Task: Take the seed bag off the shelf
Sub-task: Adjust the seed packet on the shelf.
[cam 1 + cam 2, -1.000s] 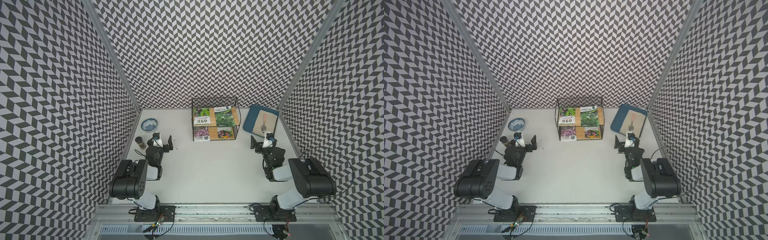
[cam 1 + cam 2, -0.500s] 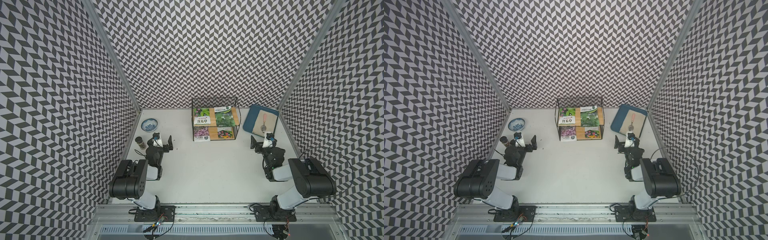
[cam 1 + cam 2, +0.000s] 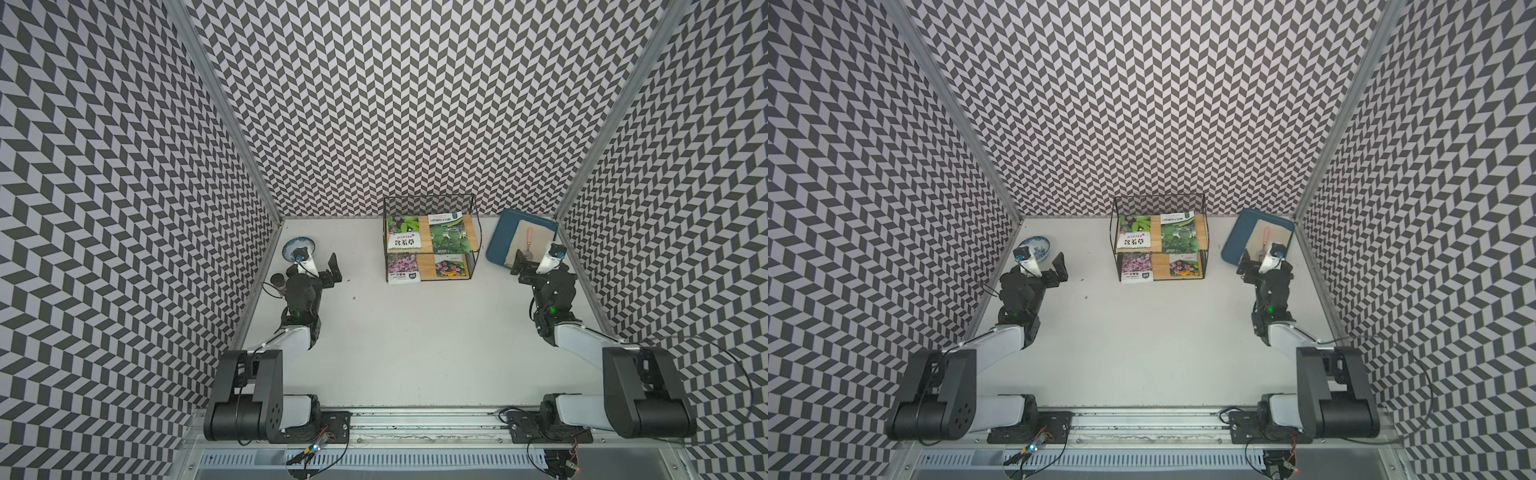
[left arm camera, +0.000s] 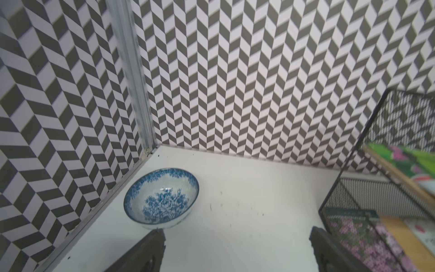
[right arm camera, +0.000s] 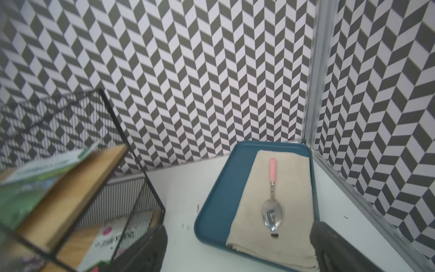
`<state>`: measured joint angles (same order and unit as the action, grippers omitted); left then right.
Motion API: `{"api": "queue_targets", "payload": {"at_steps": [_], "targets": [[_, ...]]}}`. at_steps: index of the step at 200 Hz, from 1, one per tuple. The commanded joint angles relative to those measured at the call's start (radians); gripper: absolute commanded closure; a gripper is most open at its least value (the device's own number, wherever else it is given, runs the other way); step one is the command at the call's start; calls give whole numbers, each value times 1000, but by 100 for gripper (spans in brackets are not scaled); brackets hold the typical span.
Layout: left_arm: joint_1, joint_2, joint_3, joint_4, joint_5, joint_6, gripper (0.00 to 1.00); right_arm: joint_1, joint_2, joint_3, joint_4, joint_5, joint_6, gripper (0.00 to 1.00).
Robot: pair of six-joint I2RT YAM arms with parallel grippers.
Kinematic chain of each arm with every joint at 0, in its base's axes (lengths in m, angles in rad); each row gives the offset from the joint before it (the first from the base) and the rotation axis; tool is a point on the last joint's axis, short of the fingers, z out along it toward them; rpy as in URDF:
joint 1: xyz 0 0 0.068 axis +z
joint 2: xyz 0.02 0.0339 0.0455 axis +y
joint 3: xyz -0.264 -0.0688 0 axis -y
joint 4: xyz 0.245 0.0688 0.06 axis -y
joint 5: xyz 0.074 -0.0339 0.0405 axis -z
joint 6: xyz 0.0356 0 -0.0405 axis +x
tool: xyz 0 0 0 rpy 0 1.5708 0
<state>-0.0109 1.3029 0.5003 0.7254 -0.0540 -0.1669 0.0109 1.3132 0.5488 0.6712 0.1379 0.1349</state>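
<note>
Four seed bags (image 3: 403, 232) lie flat on the shelf (image 3: 428, 205), two per board, long axes running front to back, faces up; the pink-flowered bag (image 3: 402, 268) on the lower board overhangs its front edge. Only the arms have moved since a second ago. The left hand (image 4: 235, 235) and right hand (image 5: 237, 229) gape fully open, empty, above the white bench (image 3: 415, 332), chevron-patterned walls (image 3: 415, 104) around
</note>
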Motion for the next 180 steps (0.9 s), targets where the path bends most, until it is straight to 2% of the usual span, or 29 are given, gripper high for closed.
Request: {"api": "queue_targets", "payload": {"at_steps": [1,22,43,65,111,155,180], "targets": [[-25,-42,53,-273,20,-159,0,4,-80,93,-349,-43,85,1],[-30,-28,112,-376,150,-221,0,4,-138,171,-494,-114,115,0],[-39,-21,139,-424,287,-280,0,8,-193,240,-577,-265,121,1],[-44,-44,147,-457,368,-305,0,51,-210,342,-675,-362,98,0],[-77,-128,155,-481,418,-319,0,244,-150,545,-832,-364,36,1],[-106,-120,158,-462,466,-333,0,364,-64,630,-842,-361,51,0],[-129,-98,159,-459,477,-329,0,426,23,674,-850,-307,53,1]]}}
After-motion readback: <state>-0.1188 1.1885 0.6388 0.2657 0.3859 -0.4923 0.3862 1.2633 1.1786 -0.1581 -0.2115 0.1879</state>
